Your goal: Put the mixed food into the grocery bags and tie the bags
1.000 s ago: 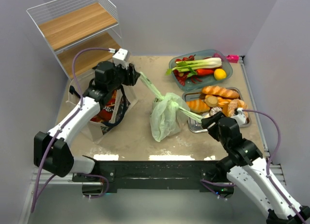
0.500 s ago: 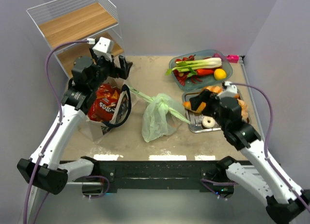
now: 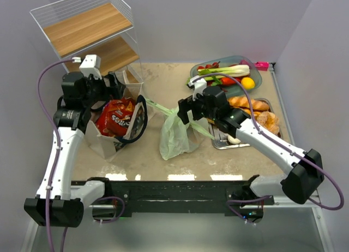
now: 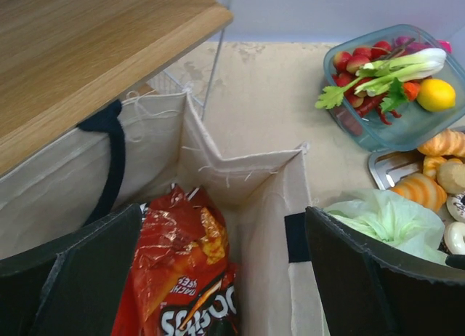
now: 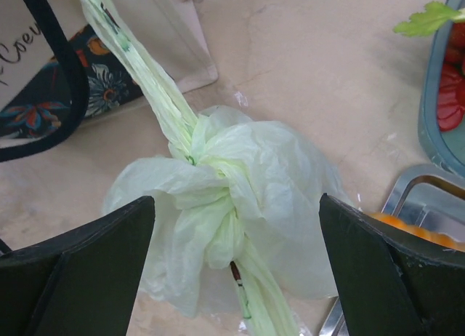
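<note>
Beige tote (image 3: 102, 144): upright, left of the green bag.
Pale-green bag (image 5: 276, 169): just beside the tote, handles apparently knotted.
Left gripper (image 4: 224, 227): above the tote, jaws spread, empty.
Right gripper (image 5: 237, 201): above the knot, jaws spread, empty.
Red snack packet (image 4: 185, 270): inside the tote.

The white-and-black left arm (image 3: 57, 154) stands up from its base at the lower left of the overhead view. Its long link runs almost straight up the frame, and the wrist sits in the upper left. The black left pincer (image 3: 115, 84) points toward the right of the frame with its jaws spread wide. In the left wrist view its dark fingers (image 4: 69, 278) fill the two bottom corners with a broad gap between them.

The white-and-black right arm (image 3: 262, 140) folds at its elbow in the lower right and reaches up-left to the middle of the frame. The black right pincer (image 3: 185, 111) hangs there, angled downward, jaws equally wide. Its fingers (image 5: 392, 278) sit at the lower corners of the right wrist view.
</note>
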Controlling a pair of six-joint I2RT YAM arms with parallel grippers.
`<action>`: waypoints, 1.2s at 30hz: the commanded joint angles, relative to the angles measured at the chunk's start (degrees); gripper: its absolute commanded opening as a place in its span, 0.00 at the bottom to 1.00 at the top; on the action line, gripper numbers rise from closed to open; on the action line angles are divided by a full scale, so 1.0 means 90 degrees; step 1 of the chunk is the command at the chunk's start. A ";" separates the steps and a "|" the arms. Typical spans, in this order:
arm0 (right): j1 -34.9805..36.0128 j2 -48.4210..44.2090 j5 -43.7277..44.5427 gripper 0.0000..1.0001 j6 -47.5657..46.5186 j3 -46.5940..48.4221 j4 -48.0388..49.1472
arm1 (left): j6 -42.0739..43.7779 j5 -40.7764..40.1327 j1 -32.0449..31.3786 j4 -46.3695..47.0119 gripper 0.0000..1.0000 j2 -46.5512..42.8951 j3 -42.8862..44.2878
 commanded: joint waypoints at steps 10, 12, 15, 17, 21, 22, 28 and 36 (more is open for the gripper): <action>0.0051 0.0780 -0.1050 0.99 -0.1712 0.0239 0.0518 | 0.0055 -0.1557 0.0127 -0.0791 1.00 -0.0394 0.0502; 0.0051 0.0829 -0.1118 0.99 -0.1722 0.0161 0.0459 | 0.0123 -0.1792 0.0127 -0.0860 1.00 -0.0404 0.0571; 0.0061 0.0926 -0.1158 0.99 -0.1703 0.0005 0.0372 | 0.0182 -0.1880 0.0127 -0.0948 1.00 -0.0424 0.0630; 0.0081 0.1063 -0.1196 0.99 -0.1683 -0.0025 0.0284 | 0.0192 -0.1861 0.0127 -0.1007 1.00 -0.0424 0.0649; 0.0120 0.1336 -0.1187 0.98 -0.1527 -0.0045 0.0108 | 0.0172 -0.1890 0.0127 -0.1027 1.00 -0.0453 0.0640; 0.0139 0.1375 -0.1177 0.96 -0.1508 -0.0054 0.0069 | 0.0172 -0.1938 0.0127 -0.1036 1.00 -0.0463 0.0640; 0.0178 0.1337 -0.0817 0.53 -0.1166 -0.0182 -0.0214 | 0.0289 -0.2299 0.0127 -0.1066 1.00 -0.0551 0.0747; 0.0217 0.0566 0.0054 0.00 -0.0083 0.2570 -0.1631 | 0.0611 -0.3227 0.0127 -0.0978 1.00 -0.0834 0.0816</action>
